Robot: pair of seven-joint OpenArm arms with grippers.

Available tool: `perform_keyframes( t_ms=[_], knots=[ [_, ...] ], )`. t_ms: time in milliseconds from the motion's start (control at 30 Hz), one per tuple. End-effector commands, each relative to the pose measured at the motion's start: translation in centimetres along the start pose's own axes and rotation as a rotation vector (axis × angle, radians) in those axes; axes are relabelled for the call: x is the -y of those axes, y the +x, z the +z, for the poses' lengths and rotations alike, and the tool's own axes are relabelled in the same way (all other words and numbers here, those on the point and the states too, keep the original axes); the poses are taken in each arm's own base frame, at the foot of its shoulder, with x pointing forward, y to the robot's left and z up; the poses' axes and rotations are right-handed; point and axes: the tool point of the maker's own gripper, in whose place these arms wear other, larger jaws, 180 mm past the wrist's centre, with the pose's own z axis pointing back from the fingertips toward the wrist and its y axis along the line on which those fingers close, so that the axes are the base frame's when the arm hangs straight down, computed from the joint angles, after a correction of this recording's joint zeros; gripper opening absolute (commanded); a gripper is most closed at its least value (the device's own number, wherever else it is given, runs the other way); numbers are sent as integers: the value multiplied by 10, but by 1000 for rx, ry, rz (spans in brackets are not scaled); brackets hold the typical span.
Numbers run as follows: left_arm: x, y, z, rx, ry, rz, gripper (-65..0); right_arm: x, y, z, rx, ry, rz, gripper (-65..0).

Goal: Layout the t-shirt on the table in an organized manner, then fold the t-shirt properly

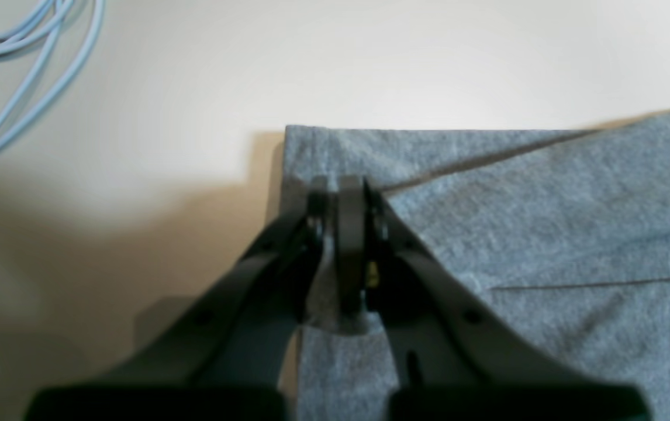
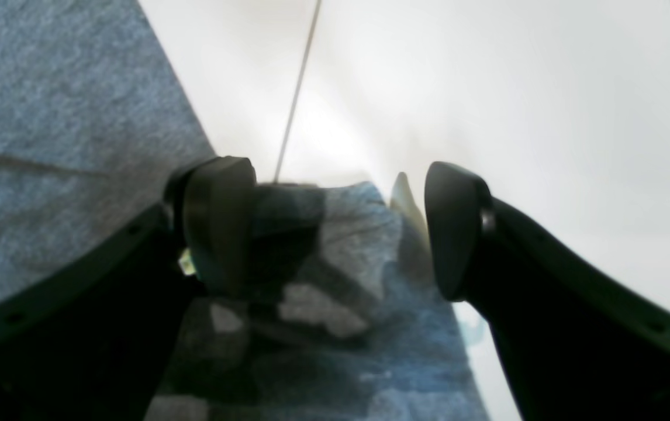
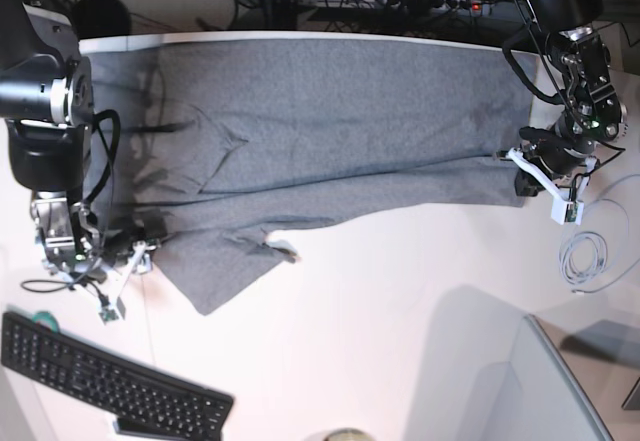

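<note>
Shirt (image 3: 330,131) spread lengthwise across table (image 3: 400,321), one flap trailing toward keyboard (image 3: 110,381). Left gripper (image 1: 341,193) clamped on shirt corner, likely to keep that edge pinned taut. Right gripper (image 2: 341,228) spread wide, nothing held, rumpled cloth lying between jaws; jaws now closing to grip it. Folding not yet begun.
</note>
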Motion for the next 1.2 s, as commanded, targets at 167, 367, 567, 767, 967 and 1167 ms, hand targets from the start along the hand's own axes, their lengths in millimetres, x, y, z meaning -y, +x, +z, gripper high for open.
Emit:
perform_keyframes(
  t_ms=[167,367,567,767,967,1167],
  knots=[
    [-7,19,4,53,13,-9,-650,14,20,4,48,-28,-7,-363],
    [-8,18,4,53,14,-9,-650,14,21,4,51,-30,-5,-504],
    [-7,18,4,51,13,-10,-650,13,25,5,57,-28,-3,-645],
    [-7,18,4,52,13,-10,-650,15,41,20,79,-62,33,-650],
    [-7,21,3,57,12,-11,-650,20,57,49,102,-126,77,-650],
    [-6,21,3,56,10,-13,-650,15,39,66,86,-153,103,-650]
  ],
)
